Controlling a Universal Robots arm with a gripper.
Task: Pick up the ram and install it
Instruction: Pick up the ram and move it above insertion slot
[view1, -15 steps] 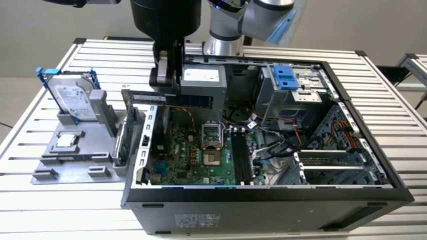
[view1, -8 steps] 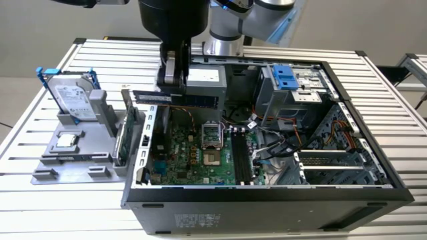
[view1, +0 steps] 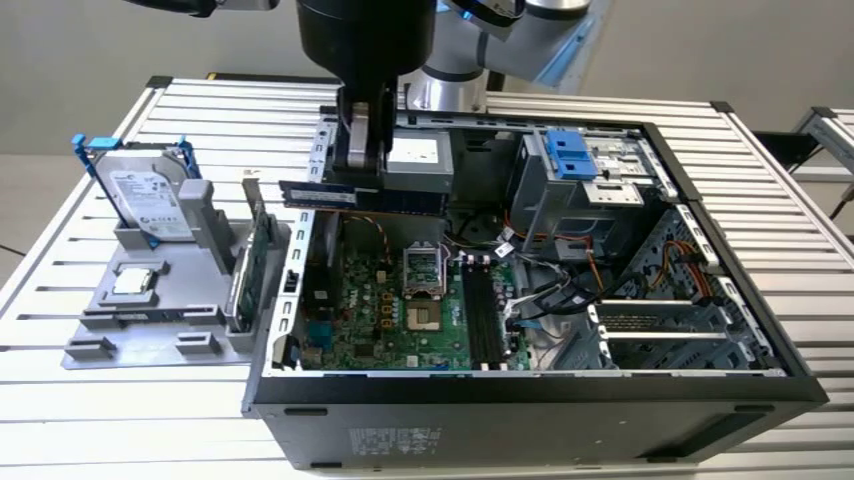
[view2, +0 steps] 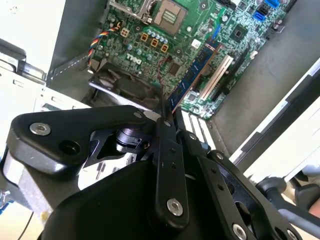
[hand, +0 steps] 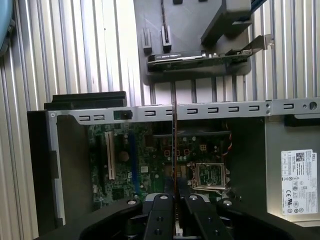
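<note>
Jaws are gripping the ram (view1: 315, 195) tight — pickup done. It is hanging over the open computer case (view1: 534, 395), not yet slotted into the motherboard (view1: 374, 300).

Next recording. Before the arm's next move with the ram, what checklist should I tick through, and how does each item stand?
1. Ram gripped: ok, the gripper is shut on it.
2. Ram free of contact: ok, it hangs above the open case.
3. Ram over the memory slots: not ok, it hangs toward the exterior view's left of them.
4. Slots empty: ok, they look bare.
5. Slot latches open: cannot tell.
6. Cables clear of the slots: cannot tell; they lie close beside them.
</note>
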